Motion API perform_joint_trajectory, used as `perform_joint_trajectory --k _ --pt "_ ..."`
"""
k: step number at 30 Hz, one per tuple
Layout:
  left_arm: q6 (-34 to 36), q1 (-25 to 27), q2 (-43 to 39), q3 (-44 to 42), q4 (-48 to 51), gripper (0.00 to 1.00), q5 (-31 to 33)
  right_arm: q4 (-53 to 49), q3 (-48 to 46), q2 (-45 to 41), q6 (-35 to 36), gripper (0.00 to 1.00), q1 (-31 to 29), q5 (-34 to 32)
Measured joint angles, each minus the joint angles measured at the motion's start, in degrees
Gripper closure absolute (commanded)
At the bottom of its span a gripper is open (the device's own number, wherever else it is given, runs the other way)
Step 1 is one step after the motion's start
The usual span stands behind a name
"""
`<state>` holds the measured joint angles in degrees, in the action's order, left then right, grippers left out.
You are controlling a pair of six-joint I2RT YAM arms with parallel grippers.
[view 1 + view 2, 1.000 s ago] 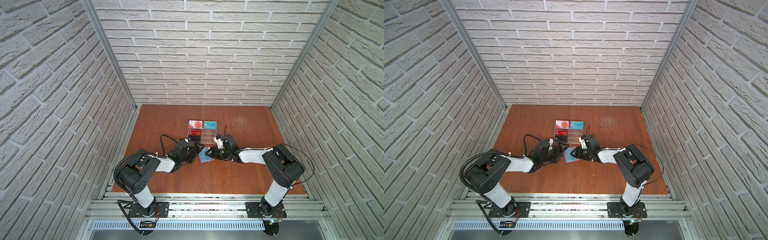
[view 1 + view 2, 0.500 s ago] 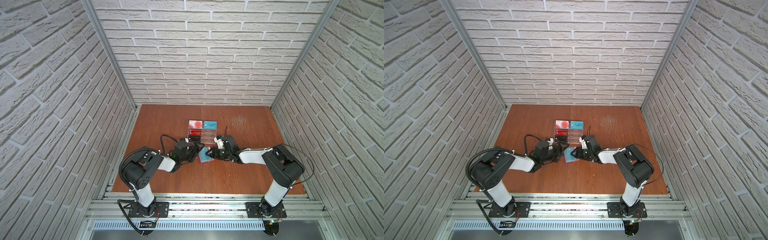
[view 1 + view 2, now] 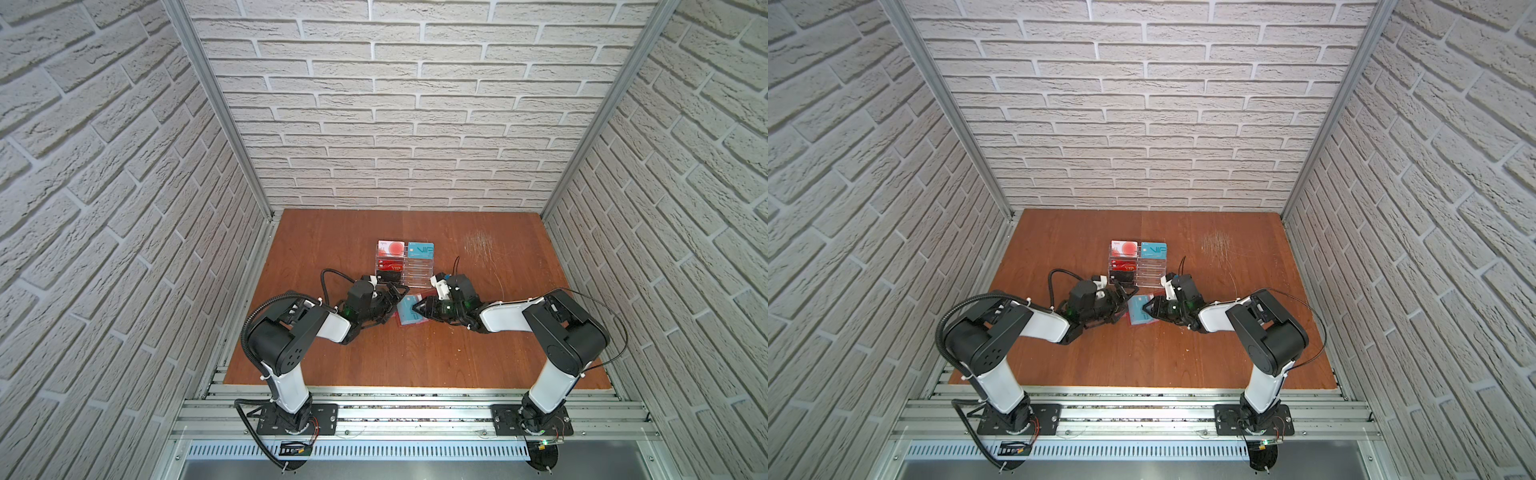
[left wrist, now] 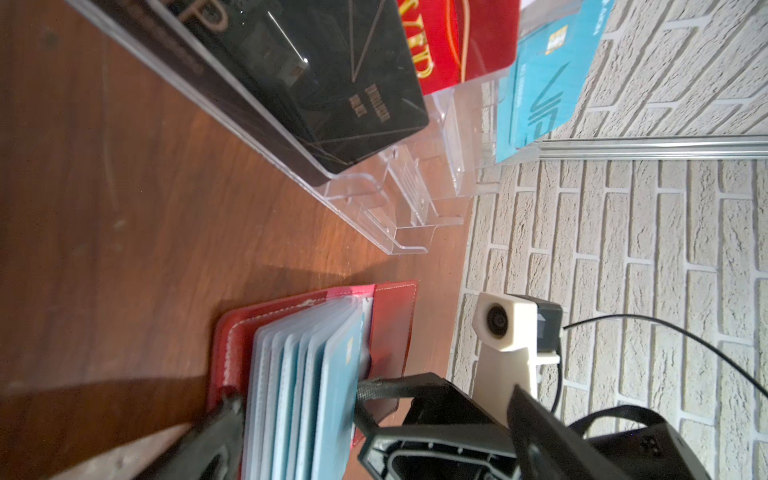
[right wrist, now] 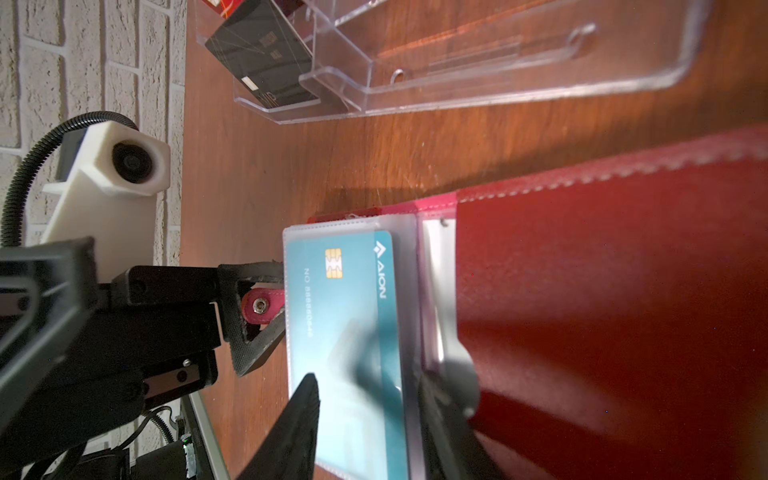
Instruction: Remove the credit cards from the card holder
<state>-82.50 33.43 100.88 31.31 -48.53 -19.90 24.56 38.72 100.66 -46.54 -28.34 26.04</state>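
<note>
Over the last second the left pincer (image 5: 276, 293) has crept closer to the small red leather-like booklet card holder (image 5: 602, 291), and the right pincer (image 5: 370, 378) has narrowed a touch. The holder itself has not shifted. It lies open on the brown wooden bench (image 5: 291, 166) between the two arms.

The left pincer stands wide, the red snap tab (image 5: 259, 305) between its fingers. The right pincer is half open, its tips down astride the teal chip card (image 5: 345, 299) in the top clear plastic sleeve (image 5: 409, 270), with nothing clamped. I judge the holder is being braced for the first pull. No card is out yet, and no red card shows in the sleeves.

Just beyond is a clear acrylic tiered stand (image 5: 498, 75) with a black card (image 5: 262, 58) in front and a teal VIP card (image 3: 420, 250) behind. It is near enough to crowd a pull that way. The white brick wall (image 3: 415, 124) closes the back.
</note>
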Motion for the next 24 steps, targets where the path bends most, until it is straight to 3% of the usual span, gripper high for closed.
perform_joint_trajectory --k 16,24 --pt "1.46 -0.35 2.23 2.38 -0.07 0.02 -1.57 16.85 -8.07 -0.13 -5.11 0.60 0.00 0.39" --pt "1.60 -0.42 2.60 2.38 -0.81 0.02 -1.84 24.72 -8.33 3.82 -8.15 0.60 0.13 1.03"
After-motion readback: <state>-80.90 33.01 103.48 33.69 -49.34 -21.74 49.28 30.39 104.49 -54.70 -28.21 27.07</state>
